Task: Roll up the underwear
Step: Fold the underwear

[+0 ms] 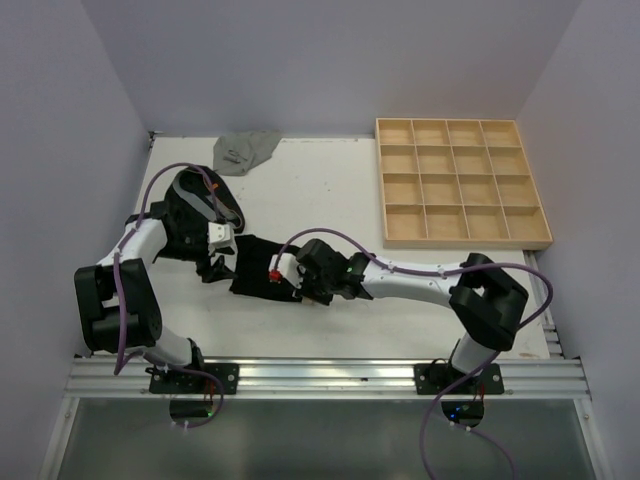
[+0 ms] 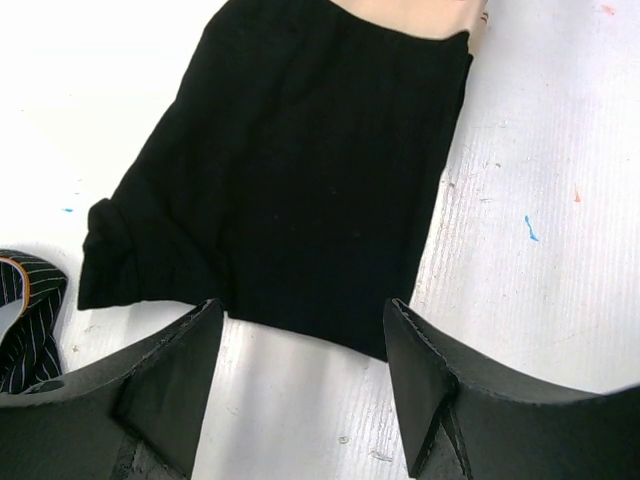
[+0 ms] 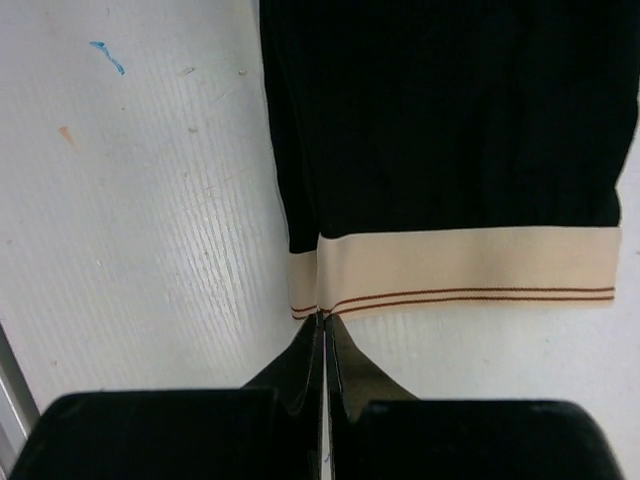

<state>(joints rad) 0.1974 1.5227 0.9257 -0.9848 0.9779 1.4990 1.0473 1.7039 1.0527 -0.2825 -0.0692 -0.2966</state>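
Cream, brown-striped waistband [image 3: 470, 262] on black underwear [image 3: 450, 110]; grey underwear [image 1: 245, 150]; pale wood tray [image 1: 448, 121]; white table [image 1: 330, 190]

Matt black ribbed cloth underwear [image 3: 450, 110] with smooth cream waistband [image 3: 460, 262]; pale wooden tray [image 1: 466, 243]; white finely ridged table [image 3: 150, 200]

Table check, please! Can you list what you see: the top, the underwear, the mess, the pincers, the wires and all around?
Surface: white table, a few small coloured specks.
Job's things: black underwear with a tan waistband, laid out in the middle; grey underwear crumpled at the far edge.
Clutter: wooden tray, far right; striped cloth beside the black underwear.
Pincers: left pincer open over the black underwear's edge; right pincer shut at the waistband corner.
Cables: purple cables along both arms.
Surroundings: plain walls, metal rail.
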